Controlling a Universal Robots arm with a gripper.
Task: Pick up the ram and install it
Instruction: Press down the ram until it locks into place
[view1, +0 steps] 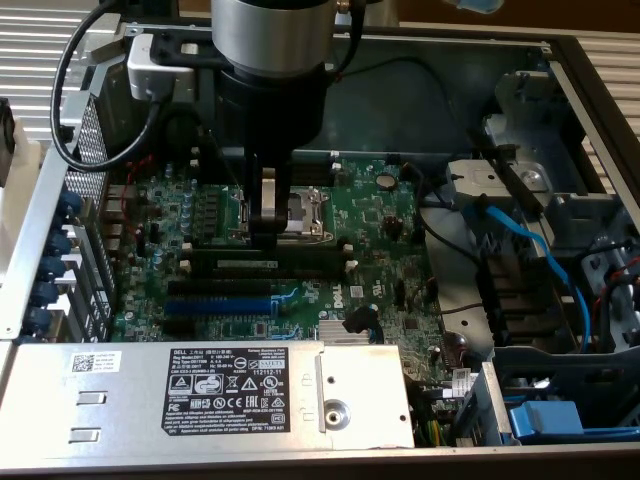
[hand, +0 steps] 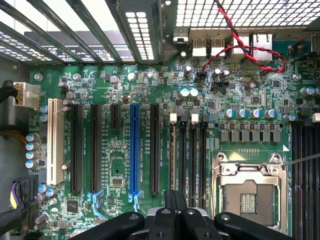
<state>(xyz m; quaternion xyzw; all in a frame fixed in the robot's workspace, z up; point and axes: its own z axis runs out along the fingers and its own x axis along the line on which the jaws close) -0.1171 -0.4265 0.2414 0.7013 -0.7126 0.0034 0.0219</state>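
The ram (view1: 262, 262) is a long dark stick with a small whitish label. It stands on edge in the line of black slots (view1: 275, 278) on the green motherboard (view1: 380, 215), just in front of the CPU socket (view1: 305, 210). My gripper (view1: 265, 238) comes straight down above it. In the wrist view the ram (hand: 176, 150) is seen edge-on, running away from my gripper (hand: 176, 197) toward the white end clips (hand: 173, 118). The two dark fingers (hand: 169, 200) are shut on nothing, above its thin edge. Three black slots (hand: 192, 150) lie beside it.
A blue expansion slot (view1: 215, 303) (hand: 134, 145) and other black card slots lie nearby. The grey power supply (view1: 200, 390) sits at the case's near side. Blue cables (view1: 530, 250) and drive bays fill the exterior view's right. Red-black wires (hand: 240, 50) cross the board near the rear ports.
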